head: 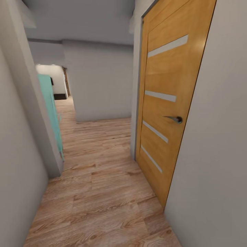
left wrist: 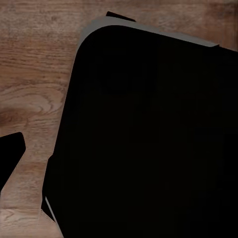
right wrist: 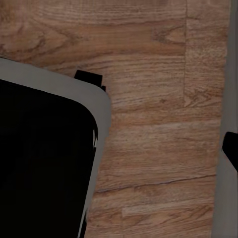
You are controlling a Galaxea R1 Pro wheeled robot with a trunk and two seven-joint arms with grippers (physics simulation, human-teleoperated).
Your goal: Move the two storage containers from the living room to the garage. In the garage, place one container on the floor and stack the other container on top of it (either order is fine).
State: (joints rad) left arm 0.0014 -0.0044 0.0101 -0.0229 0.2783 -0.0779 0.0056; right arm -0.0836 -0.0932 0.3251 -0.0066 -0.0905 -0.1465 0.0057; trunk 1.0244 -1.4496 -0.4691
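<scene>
I was rolling down a narrow hallway, plank floor (head: 103, 192) under me, a wooden door (head: 164, 113) with a lever handle (head: 175, 119) close on my right and a teal thing (head: 51, 113) leaning by the wall on my left. No bins anywhere, so I couldn't say where they were from here. Both wrist cams just looked down at my dark base (left wrist: 148, 139) and the planks, so I honestly couldn't tell how either hand was set, wide or narrow. My guess on the bins: stiff smooth plastic, light when empty but wide and a bit slippery, so I'd take one by the two short ends at the rim, one hand per side, and keep it level.
</scene>
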